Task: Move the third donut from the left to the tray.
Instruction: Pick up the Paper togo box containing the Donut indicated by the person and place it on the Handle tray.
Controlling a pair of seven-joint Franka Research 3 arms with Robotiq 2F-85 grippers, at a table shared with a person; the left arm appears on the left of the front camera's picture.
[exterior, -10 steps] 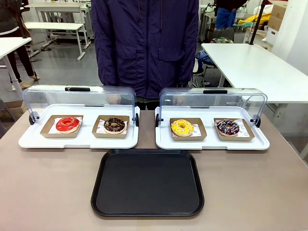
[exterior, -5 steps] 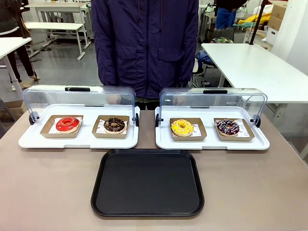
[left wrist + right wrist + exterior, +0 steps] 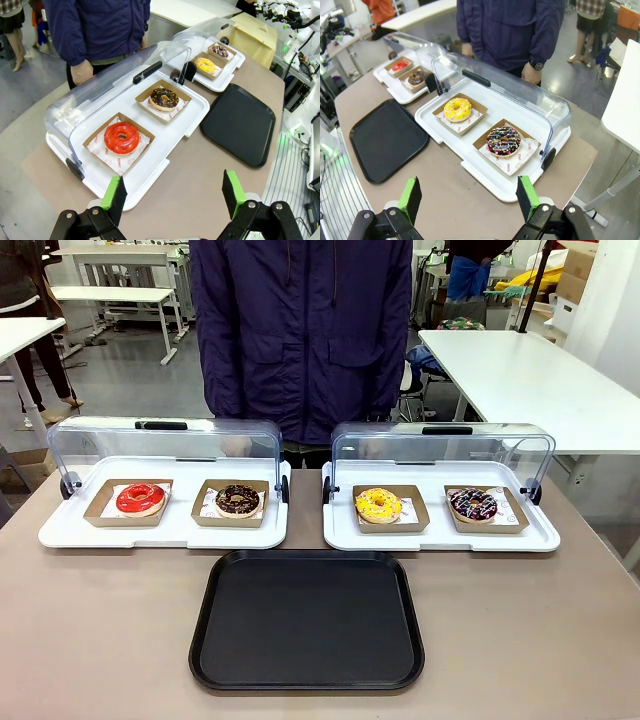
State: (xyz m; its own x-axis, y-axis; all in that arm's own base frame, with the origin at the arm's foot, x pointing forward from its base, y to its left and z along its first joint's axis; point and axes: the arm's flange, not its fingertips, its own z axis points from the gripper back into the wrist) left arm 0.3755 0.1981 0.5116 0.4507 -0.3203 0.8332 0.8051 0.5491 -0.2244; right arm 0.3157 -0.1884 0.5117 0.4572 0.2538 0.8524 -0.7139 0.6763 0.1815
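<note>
Black and flat, the large rectangular plastic tray (image 3: pixel 305 625) is lying on the brown tabletop (image 3: pixel 100 640), and it is empty. Just beyond its far right corner, the ring donut with bright yellow glaze and coloured sprinkles (image 3: pixel 378 504) is sitting in a shallow brown cardboard holder (image 3: pixel 418 515). The holder is resting on a white tray with a clear domed cover (image 3: pixel 440 538) swung back, apart from the black tray. A dark donut with coloured stripes (image 3: pixel 472 503) is sharing that white tray, farther right. Beyond the black tray's far left corner, a second white covered tray (image 3: pixel 160 538) is carrying a red-glazed donut (image 3: pixel 140 498) and a chocolate donut (image 3: pixel 238 500). A person in a dark blue jacket (image 3: pixel 300 340) is standing past both.

We are holding our left jaws wide apart, green pads (image 3: pixel 114 192) gripping nothing, off the black tray's left. We are keeping our right jaws wide apart and empty too, off its right.
</note>
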